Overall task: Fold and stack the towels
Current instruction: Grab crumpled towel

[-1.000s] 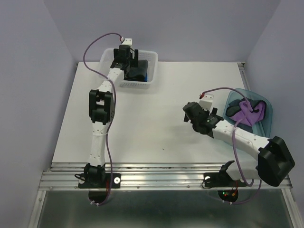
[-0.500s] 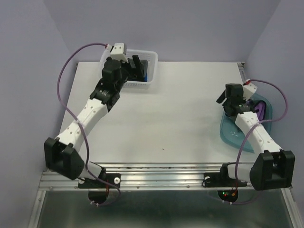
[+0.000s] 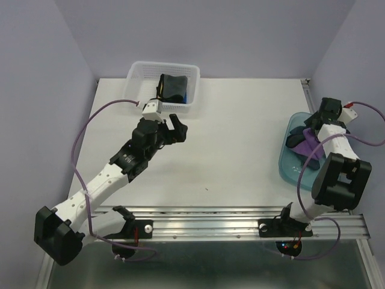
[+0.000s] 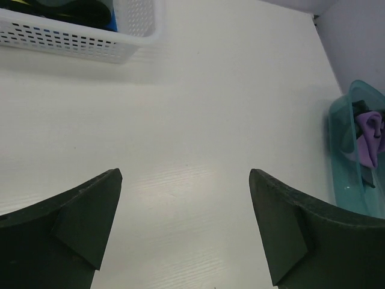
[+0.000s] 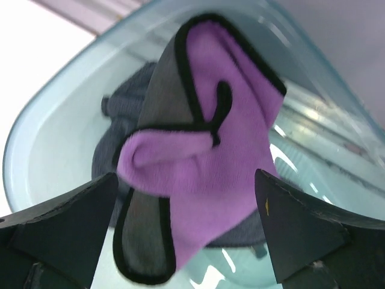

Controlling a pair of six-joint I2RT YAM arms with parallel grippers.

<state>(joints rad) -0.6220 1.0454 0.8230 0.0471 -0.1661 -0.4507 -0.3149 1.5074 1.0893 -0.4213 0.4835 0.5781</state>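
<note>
A crumpled purple towel (image 5: 222, 150) with black trim lies on a dark navy-grey towel (image 5: 111, 144) inside the translucent blue tub (image 3: 296, 171) at the right. My right gripper (image 5: 186, 180) hangs open just above the purple towel (image 3: 313, 142), with nothing held. Folded towels sit stacked in the white mesh basket (image 3: 139, 72) at the back left, black on top (image 3: 172, 86) with a blue edge (image 3: 188, 91) showing. My left gripper (image 3: 174, 129) is open and empty over bare table in front of the basket (image 4: 78, 42).
The tub (image 4: 344, 138) stands near the table's right edge, by the wall. Purple cables loop from both arms. A metal rail runs along the near edge of the table (image 3: 210, 150).
My left arm pulled back out of the basket toward the middle of the table. My right arm swung right and now hovers over the tub. Both grippers stayed open.
</note>
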